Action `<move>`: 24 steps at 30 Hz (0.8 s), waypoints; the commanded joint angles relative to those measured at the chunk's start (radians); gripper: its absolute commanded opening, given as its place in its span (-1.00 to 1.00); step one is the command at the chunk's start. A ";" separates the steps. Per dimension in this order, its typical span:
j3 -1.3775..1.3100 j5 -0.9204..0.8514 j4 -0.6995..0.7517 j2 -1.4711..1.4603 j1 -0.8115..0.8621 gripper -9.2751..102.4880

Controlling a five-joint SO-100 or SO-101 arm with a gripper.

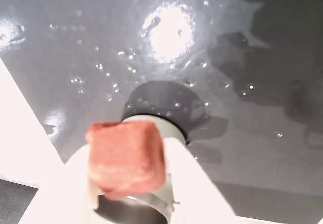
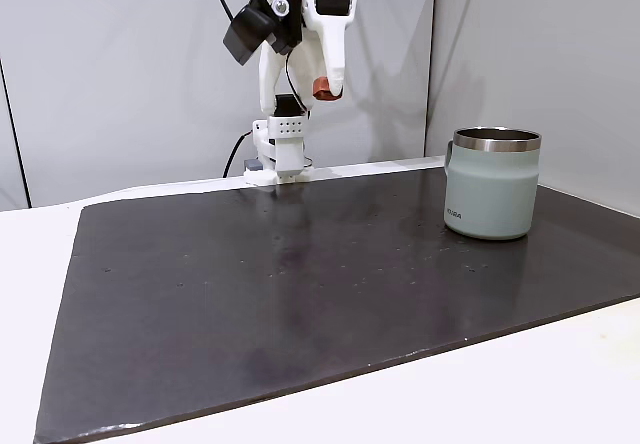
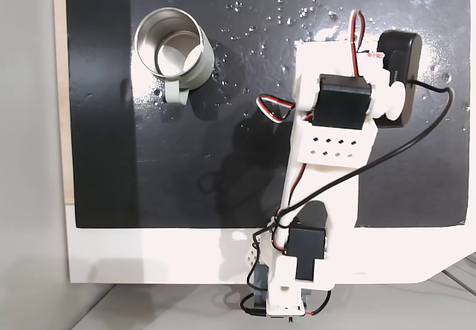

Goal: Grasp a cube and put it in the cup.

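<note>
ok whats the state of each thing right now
cube: gripped in the hand, lifted high off the mat
hand: shut on the cube, raised
cup: upright on the mat, looks empty, handle on the side
mat: flat, glossy, speckled

— What's in my way on the mat (image 2: 300, 294)?
— I see only the cup (image 2: 492, 184), upright near its right edge in a fixed view. My gripper (image 2: 327, 86), clamping the cube (image 2: 322, 89), hangs high above bare mat, well apart from it.
</note>
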 commanded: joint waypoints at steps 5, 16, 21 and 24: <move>-0.127 0.054 0.005 -0.040 -0.071 -0.74; -0.483 0.095 0.006 -0.307 -0.276 -0.73; -0.649 0.095 0.000 -0.428 -0.365 -0.73; -0.727 0.094 -0.011 -0.492 -0.414 -0.73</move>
